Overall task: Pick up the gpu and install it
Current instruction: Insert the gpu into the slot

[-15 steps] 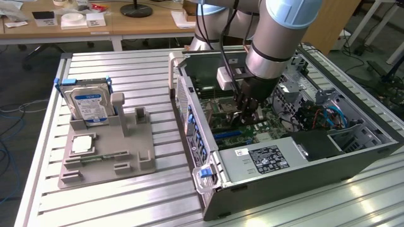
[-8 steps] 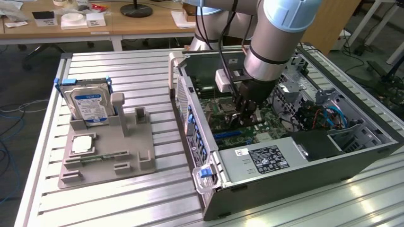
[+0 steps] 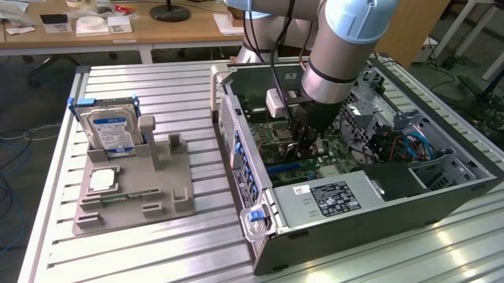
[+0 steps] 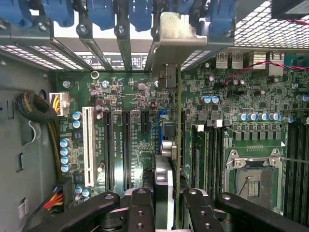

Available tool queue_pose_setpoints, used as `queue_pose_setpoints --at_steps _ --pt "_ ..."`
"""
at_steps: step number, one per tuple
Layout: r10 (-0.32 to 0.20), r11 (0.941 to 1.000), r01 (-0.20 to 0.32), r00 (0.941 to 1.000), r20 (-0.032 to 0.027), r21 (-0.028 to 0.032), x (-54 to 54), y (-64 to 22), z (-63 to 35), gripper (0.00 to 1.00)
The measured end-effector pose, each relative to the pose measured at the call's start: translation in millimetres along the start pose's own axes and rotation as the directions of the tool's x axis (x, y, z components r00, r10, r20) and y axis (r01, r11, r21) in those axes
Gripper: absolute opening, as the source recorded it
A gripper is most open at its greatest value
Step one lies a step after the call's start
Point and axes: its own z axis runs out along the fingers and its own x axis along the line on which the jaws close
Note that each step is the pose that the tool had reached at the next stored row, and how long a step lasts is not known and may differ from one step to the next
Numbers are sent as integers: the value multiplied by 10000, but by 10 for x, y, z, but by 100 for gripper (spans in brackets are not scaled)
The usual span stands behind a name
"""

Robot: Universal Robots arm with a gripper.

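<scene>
Fingers of the one gripper [image 4: 169, 205] clamp the gpu [image 4: 170, 145] edge-on, low over the motherboard [image 4: 125, 104] beside a blue slot; picking looks done, seating unfinished. Farther off, one computer case [image 3: 378, 206], one fixture [image 3: 150, 188], one hard drive [image 3: 110, 130].

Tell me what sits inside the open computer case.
Inside the grey metal computer case: a green motherboard, the end effector holding the thin dark gpu card edge-on over it. The slot beneath the card is covered.
</scene>
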Motion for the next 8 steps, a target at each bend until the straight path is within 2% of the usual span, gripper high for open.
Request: queue_pose_setpoints --at_steps 3,8 --pt "-1 10000 1 10000 -32 -6 3 2 22 28" --pt "1 10000 -2 10000 -35 -5 4 8 32 28"
